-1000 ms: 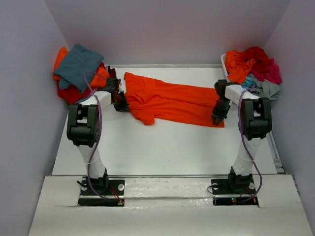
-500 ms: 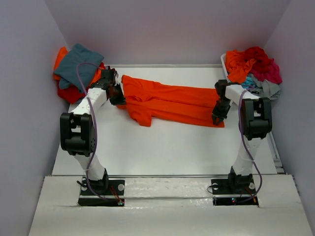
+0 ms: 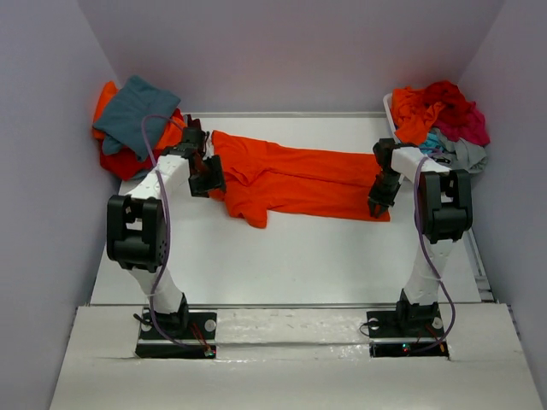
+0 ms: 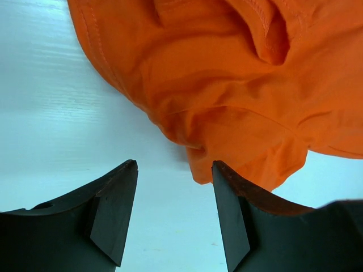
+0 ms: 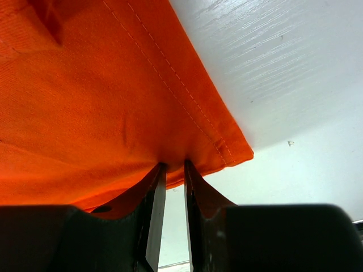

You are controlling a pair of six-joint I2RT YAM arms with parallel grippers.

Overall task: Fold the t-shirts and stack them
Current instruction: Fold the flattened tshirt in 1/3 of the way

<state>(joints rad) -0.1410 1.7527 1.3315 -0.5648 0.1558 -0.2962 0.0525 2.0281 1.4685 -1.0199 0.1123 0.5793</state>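
In far-right bin (image 3: 387,103): shirts (image 3: 440,111) | left end effector (image 4: 174,165) apart | right end effector (image 5: 173,168) clamping orange t-shirt (image 3: 299,179)

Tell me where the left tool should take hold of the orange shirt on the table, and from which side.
Take the jutting sleeve corner of the orange shirt, coming in from its left end with the open left tool. That corner lies loose on the table right in front of it, while the right tool pinches the opposite hem.

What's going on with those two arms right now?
Left fingers open, near orange shirt. Right fingers pinching its hem. Shirt spread on table. Nothing blocking.
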